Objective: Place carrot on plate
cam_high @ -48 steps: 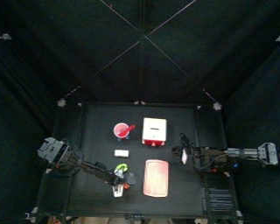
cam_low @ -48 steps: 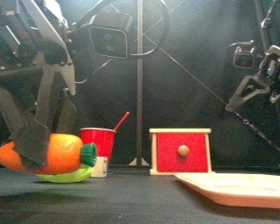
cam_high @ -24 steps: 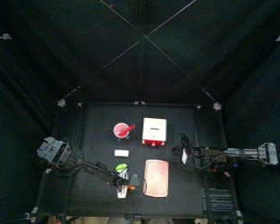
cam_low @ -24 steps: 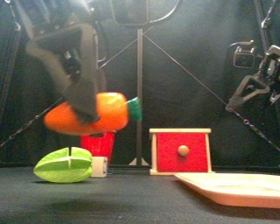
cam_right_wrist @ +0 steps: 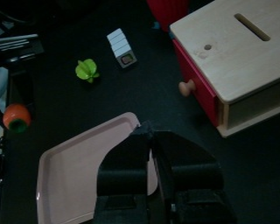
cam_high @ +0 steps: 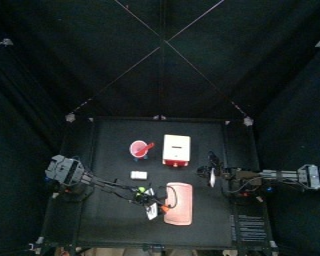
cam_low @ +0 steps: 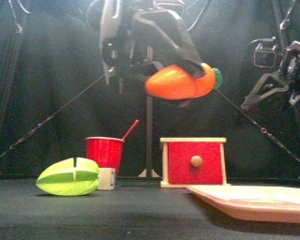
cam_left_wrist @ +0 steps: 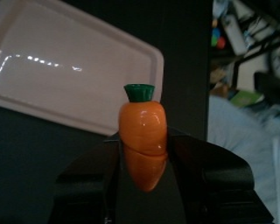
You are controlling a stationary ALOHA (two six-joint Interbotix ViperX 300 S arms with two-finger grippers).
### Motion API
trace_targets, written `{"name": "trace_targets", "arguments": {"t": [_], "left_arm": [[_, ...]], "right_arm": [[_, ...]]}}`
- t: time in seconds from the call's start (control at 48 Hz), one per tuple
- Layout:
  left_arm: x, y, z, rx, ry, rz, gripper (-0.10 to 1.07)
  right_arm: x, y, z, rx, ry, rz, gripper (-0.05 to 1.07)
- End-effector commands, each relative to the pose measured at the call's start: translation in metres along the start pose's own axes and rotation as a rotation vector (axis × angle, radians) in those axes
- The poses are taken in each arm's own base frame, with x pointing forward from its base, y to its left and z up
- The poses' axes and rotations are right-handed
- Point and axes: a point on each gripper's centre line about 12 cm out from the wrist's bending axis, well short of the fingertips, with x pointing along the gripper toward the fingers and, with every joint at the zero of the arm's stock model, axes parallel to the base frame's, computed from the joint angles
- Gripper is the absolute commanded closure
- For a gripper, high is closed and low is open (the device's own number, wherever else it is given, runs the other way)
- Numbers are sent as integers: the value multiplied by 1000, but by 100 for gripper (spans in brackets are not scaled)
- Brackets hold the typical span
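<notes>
Left pincer [cam_left_wrist: 143, 175]: gripping the carrot [cam_low: 180, 82] between its jaws, green end pointing outward, and holding it high above the worktop [cam_low: 127, 202], near the plate's [cam_low: 259, 201] edge. Right pincer [cam_right_wrist: 150, 171]: jaws pressed together, hanging above the plate's other side. Also standing on the worktop: red cup [cam_low: 105, 153], white-and-red box [cam_low: 194, 161], green piece [cam_low: 67, 178].

I see the carrot [cam_left_wrist: 143, 134], a stubby orange piece with a green end, clamped between the left gripper's [cam_left_wrist: 146, 166] 2 jaws and held high above the bench [cam_low: 140, 206]; its green tip points away from the wrist. I note the plate [cam_high: 178, 205], a pink flat rounded-rectangle tray, lying flat at the bench's front, right of middle. The carrot sits off its left edge.
</notes>
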Motion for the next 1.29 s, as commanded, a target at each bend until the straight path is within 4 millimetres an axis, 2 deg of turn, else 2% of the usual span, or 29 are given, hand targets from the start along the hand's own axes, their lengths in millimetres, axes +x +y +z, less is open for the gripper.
{"name": "trace_targets", "arguments": {"t": [0.0,0.375,0.583,0.812,0.917,1.167,1.271], "left_arm": [[-2,0,14,-69,-110,-53,41],[13,28,10,-345,-349,-70,41],[28,38,3,-398,-360,-37,39],[34,42,0,-431,-356,-20,37],[34,43,-1,-431,-355,-17,29],[34,41,-2,-434,-353,-19,0],[34,41,-1,-435,-355,-21,-4]], "right_arm": [[0,2,4,2,-8,8,95],[0,3,4,-6,-9,9,95],[0,3,4,-7,-9,9,95],[0,3,4,-9,-9,9,95],[0,2,4,-10,-10,7,95],[0,2,4,-10,-10,7,95],[0,2,4,-10,-10,7,95]]}}
